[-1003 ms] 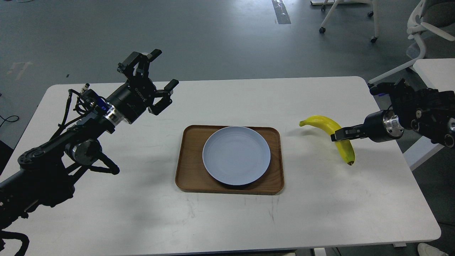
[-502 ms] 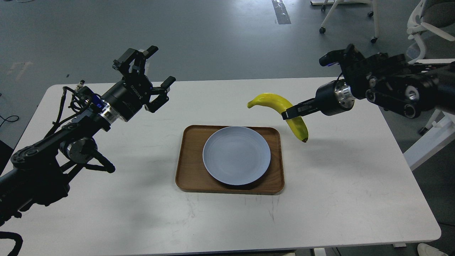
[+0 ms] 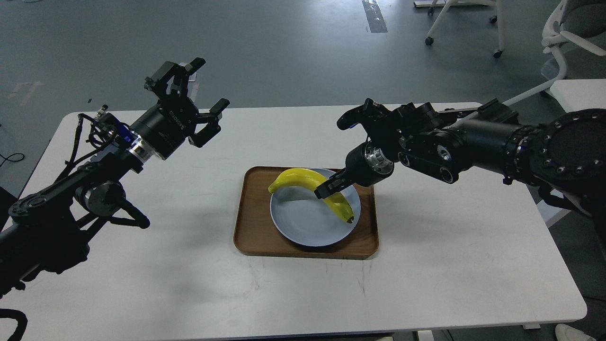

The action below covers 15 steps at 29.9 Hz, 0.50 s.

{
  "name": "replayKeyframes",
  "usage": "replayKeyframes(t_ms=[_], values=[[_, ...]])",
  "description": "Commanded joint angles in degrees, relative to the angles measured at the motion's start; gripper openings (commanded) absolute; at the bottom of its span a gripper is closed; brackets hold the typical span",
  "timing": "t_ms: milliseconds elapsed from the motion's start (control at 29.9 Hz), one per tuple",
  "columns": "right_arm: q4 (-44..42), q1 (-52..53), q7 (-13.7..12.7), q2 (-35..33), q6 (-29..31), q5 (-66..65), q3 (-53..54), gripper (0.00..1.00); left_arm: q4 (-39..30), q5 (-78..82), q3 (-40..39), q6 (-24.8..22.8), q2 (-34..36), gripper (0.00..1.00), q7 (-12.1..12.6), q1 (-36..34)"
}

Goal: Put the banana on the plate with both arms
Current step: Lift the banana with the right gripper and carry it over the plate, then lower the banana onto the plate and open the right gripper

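Note:
The yellow banana (image 3: 303,180) hangs over the pale blue-grey plate (image 3: 303,222), its greenish stem toward the left and its dark tip down at the right. My right gripper (image 3: 325,189) is shut on the banana's middle, reaching in from the right. Whether the banana touches the plate I cannot tell. The plate rests on the brown wooden tray (image 3: 251,227) at the table's centre. My left gripper (image 3: 195,92) is open and empty, raised above the table's far left, well away from the plate.
The white table (image 3: 426,265) carries only the tray and plate. A second white table (image 3: 577,92) and office chairs (image 3: 563,28) stand beyond the right edge on the grey floor.
My right arm has carried the banana leftward from the table's right side to over the plate and raised it slightly. My left arm has drifted slightly left and up, still open.

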Motion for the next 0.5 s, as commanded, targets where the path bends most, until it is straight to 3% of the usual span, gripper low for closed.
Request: replayKeyframes(t_ms=[0,67,301,468], values=[[-0.07,-0.87,-0.01,0.21,-0.01,0.04,-0.88,0.18,0.01,0.0,0.0,0.0,0.17,0.98,0.0,0.02],[-0.07,-0.87,-0.01,0.21,-0.01,0.04,-0.97,0.19,0.01,0.0,0.09,0.0,0.17,0.98,0.0,0.02],[-0.76,-1.75,-0.01,0.39,-0.01,0.12,-0.8,0.46,0.01,0.0,0.0,0.0,0.25,0.98,0.0,0.02],[-1.12,-1.84,-0.01,0.39,-0.01,0.82,-0.36,0.56,0.01,0.0,0.0,0.0,0.25,0.98,0.0,0.02]])
